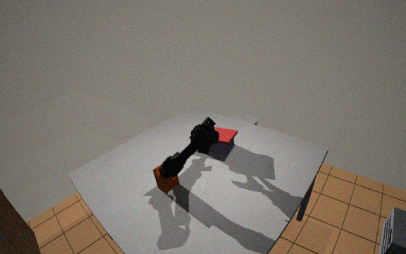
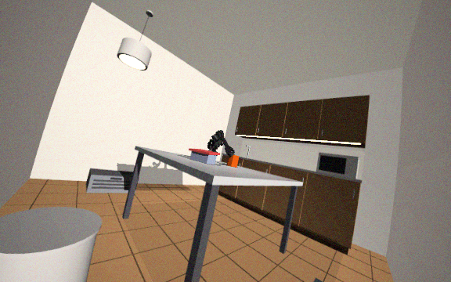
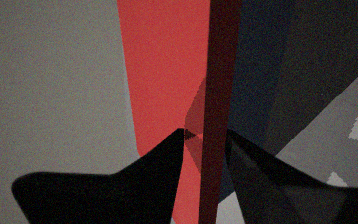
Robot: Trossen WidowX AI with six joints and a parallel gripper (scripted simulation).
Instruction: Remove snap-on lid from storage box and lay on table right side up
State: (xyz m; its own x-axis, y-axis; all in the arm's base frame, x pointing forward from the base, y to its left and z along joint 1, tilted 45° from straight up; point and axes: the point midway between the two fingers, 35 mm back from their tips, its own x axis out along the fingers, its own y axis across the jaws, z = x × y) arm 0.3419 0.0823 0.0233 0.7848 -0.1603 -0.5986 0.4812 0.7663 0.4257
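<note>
The red lid (image 1: pixel 228 135) (image 2: pixel 203 151) (image 3: pixel 165 60) lies roughly level over the top of the blue-grey storage box (image 1: pixel 224 151) (image 2: pixel 205 158) (image 3: pixel 252 75), right side up. Whether its rim is fully seated or slightly raised cannot be told. The box stands on the white table (image 1: pixel 118 183) (image 2: pixel 249 176). My gripper (image 3: pixel 203 135) is shut on the lid's near edge, with one black finger over the top face and the other against the underside of the rim. In the top view the arm hides the fingertips and part of the lid.
The orange block (image 1: pixel 168 181) (image 2: pixel 233 160) at the arm's base stands on the table, nearer in the top view. Dark shadows of the arm and box fall across the table. A white round stool-like object (image 2: pixel 37 231) stands on the floor beyond the table.
</note>
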